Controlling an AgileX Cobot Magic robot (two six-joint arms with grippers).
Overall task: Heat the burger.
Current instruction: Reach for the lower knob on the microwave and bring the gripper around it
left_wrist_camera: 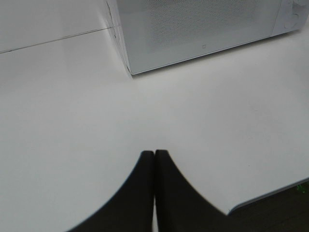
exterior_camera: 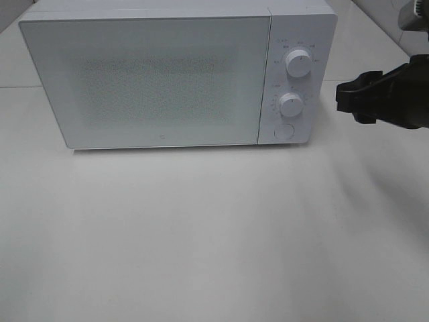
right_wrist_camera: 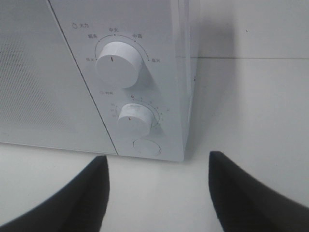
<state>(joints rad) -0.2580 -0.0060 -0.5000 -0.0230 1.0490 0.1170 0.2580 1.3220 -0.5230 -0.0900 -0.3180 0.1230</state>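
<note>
Your right pincer [right_wrist_camera: 158, 158], jaws apart, faces the shut microwave [exterior_camera: 147, 80] and its lower dial [right_wrist_camera: 133, 119]: centre on it before closing. The left pincer [left_wrist_camera: 154, 153] hangs pressed together above the bench [exterior_camera: 201, 235]; the burger is out of sight.

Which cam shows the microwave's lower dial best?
Right wrist: the lower dial is close, large, with its scale marks visible. Exterior high shows it small, marks unreadable. Left wrist catches only the control panel's edge; the dial cannot be made out.

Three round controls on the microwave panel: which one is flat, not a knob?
The button, lowest of the three. It lies nearly flush, with no pointer line or scale; the upper knob and lower knob stick out.
</note>
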